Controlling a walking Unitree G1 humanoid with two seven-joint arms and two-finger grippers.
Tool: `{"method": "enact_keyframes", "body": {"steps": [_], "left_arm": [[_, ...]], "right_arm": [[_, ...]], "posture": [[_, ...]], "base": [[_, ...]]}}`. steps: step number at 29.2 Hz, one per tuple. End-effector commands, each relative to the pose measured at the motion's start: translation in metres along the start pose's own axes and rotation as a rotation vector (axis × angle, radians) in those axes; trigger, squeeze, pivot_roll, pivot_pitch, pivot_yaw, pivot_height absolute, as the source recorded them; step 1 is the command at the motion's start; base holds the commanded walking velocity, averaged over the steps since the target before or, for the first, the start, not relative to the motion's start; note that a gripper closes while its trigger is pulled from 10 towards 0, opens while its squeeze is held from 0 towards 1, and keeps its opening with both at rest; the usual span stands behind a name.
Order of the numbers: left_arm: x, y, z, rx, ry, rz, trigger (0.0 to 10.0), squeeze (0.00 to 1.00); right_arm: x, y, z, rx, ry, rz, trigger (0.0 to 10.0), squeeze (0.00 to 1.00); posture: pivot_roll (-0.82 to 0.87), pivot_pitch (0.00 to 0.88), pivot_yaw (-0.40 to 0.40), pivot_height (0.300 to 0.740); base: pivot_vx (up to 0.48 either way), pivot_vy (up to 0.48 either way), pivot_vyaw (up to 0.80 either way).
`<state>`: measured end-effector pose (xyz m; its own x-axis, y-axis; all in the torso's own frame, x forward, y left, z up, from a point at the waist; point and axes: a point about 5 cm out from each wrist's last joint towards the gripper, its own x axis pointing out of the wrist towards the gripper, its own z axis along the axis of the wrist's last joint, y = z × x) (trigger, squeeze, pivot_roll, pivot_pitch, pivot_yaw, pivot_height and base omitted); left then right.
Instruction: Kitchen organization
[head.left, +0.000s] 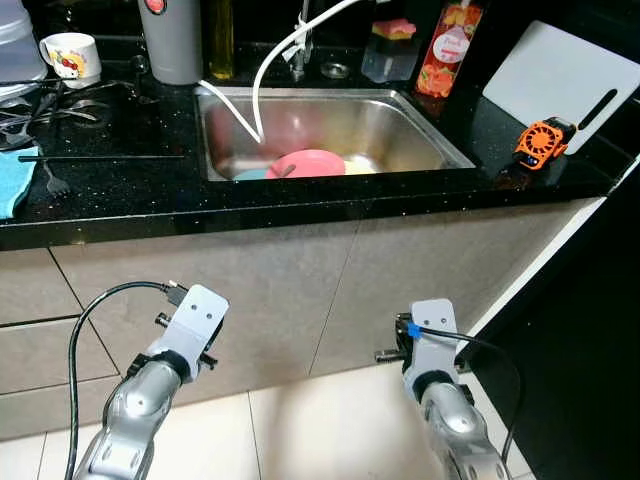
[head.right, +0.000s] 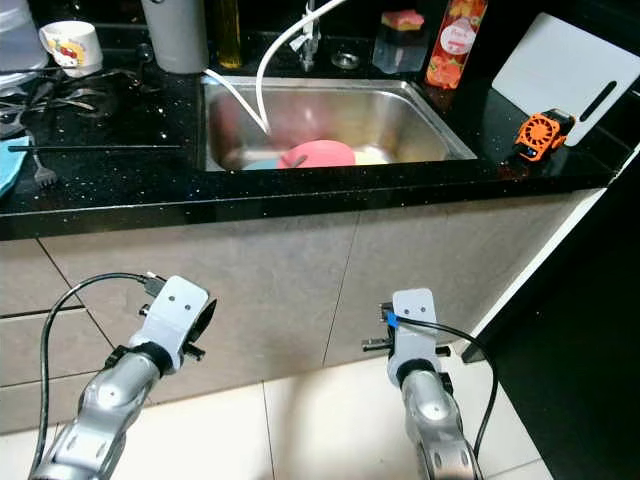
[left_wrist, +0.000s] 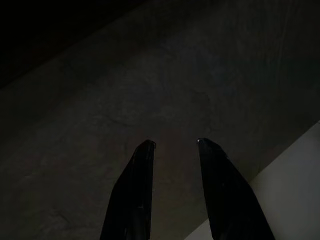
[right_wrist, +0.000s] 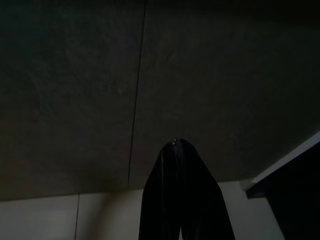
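I stood the robot facing the sink (head.left: 420, 125), set into the black countertop (head.left: 120, 195), with both arms low in front of the cabinet doors (head.left: 270, 290) and well short of the worktop.

1. Left gripper (left_wrist: 175, 150): its wrist view showed the two black fingers parted with a clear gap and nothing between them, aimed at the cabinet face. It was released and idle.
2. Right gripper (right_wrist: 177, 147): its wrist view showed the fingers pressed together into one dark tip, empty, also aimed at the cabinet near the door seam. It was clenched on nothing.
3. Task items: a pink plate (head.left: 306, 163) lay in the near part of the basin, with a white hose (head.left: 272, 60) curving down beside it. On the counter to the left I saw a fork (head.left: 52, 178), a long thin utensil (head.left: 100, 157) and a printed cup (head.left: 71, 57) at the far left. An orange gadget (head.left: 541, 141) sat on the right counter beside a white cutting board (head.left: 560, 75).

I judged the step to be approach and selection, with organizing barely begun. To do it well, I would raise both arms above the counter edge before advancing, and part the right fingers before any reach. The hose could snag an arm entering the basin, so I would start with the loose cutlery on the left.
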<state>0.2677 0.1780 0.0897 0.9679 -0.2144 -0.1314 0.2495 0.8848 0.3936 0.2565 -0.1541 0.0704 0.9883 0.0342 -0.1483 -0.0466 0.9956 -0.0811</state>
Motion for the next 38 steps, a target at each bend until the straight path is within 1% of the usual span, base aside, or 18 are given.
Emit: {"method": "enact_keyframes", "body": {"steps": [1, 5, 6, 7, 10, 24, 38], "left_arm": [[0.0, -0.002, -0.006, -0.039, 0.019, 0.005, 10.0, 0.0], [-0.001, -0.001, -0.005, -0.041, 0.01, 0.013, 10.0, 0.0], [-0.002, -0.001, -0.002, -0.04, -0.006, 0.01, 10.0, 0.0], [-0.003, -0.001, 0.0, -0.037, -0.015, 0.01, 10.0, 0.0], [-0.004, 0.0, 0.004, -0.032, -0.044, 0.02, 10.0, 0.0], [-0.003, 0.001, 0.007, -0.043, -0.056, 0.022, 10.0, 0.0], [0.0, -0.001, 0.007, -0.05, -0.046, -0.003, 10.0, 0.0]], "right_arm": [[-0.001, -0.002, 0.002, 0.0, -0.004, -0.012, 10.0, 0.0], [0.0, -0.001, 0.004, -0.011, -0.01, -0.004, 10.0, 0.0], [0.001, 0.004, 0.009, -0.037, -0.03, 0.024, 10.0, 0.0], [0.001, 0.005, 0.01, -0.046, -0.036, 0.031, 10.0, 0.0], [0.004, 0.005, 0.013, -0.045, -0.042, 0.022, 10.0, 0.0], [0.006, 0.006, 0.019, -0.029, -0.05, 0.021, 10.0, 0.0], [0.007, 0.006, 0.017, -0.028, -0.038, 0.017, 10.0, 0.0]], "posture": [[0.12, 0.055, -0.105, 0.74], [0.13, 0.061, -0.103, 0.74], [0.13, 0.063, -0.103, 0.74], [0.13, 0.066, -0.102, 0.74], [0.13, 0.067, -0.103, 0.74], [0.14, 0.071, -0.109, 0.74], [0.14, 0.068, -0.106, 0.74]], "base": [[0.0, 0.0, 0.0], [0.0, 0.0, 0.0], [0.0, 0.0, 0.0], [0.0, 0.0, 0.0], [0.0, 0.0, 0.0], [0.0, 0.0, 0.0], [0.0, 0.0, 0.0]]}}
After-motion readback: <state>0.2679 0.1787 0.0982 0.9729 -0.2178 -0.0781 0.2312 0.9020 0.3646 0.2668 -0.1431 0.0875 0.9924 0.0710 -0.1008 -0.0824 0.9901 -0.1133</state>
